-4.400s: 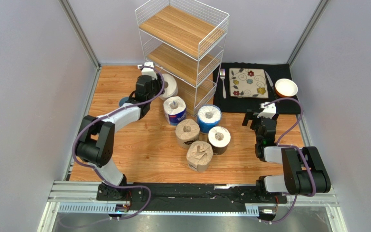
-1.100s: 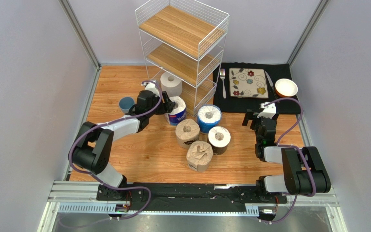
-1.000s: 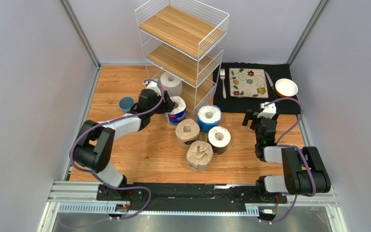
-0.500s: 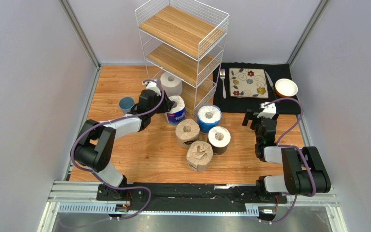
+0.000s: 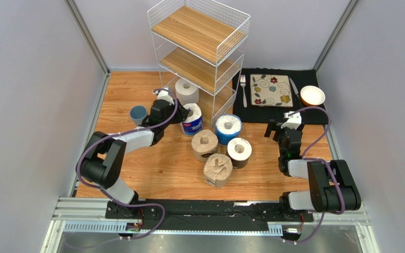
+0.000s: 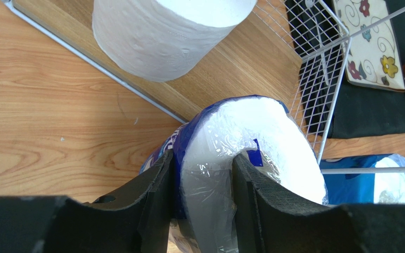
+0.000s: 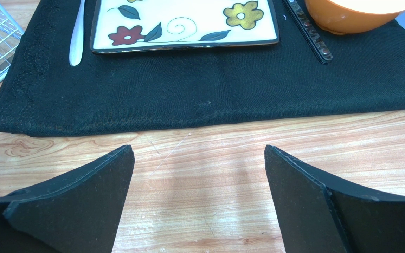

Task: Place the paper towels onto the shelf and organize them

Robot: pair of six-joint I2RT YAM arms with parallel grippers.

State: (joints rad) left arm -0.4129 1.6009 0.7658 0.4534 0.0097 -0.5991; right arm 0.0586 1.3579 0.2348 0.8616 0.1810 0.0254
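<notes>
Left jaws pinch the rim of the white, blue-labelled paper towel roll point(image 6: 262, 132), on or over the wooden tabletop point(image 5: 152, 168) just before the white wire shelf point(image 5: 199, 32). Lift straight and clear the wire rail first. Right jaws gape wide, empty.

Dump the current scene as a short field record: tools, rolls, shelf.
left tool: shut on labelled roll
labelled roll: beside the lowest tier of the shelf; lifted or not, cannot tell
right tool: open, holds nothing, near mat
on shelf: white roll, lowest board
loose, clustered in front of shelf: blue roll, far tan roll, near tan roll, dark roll
</notes>
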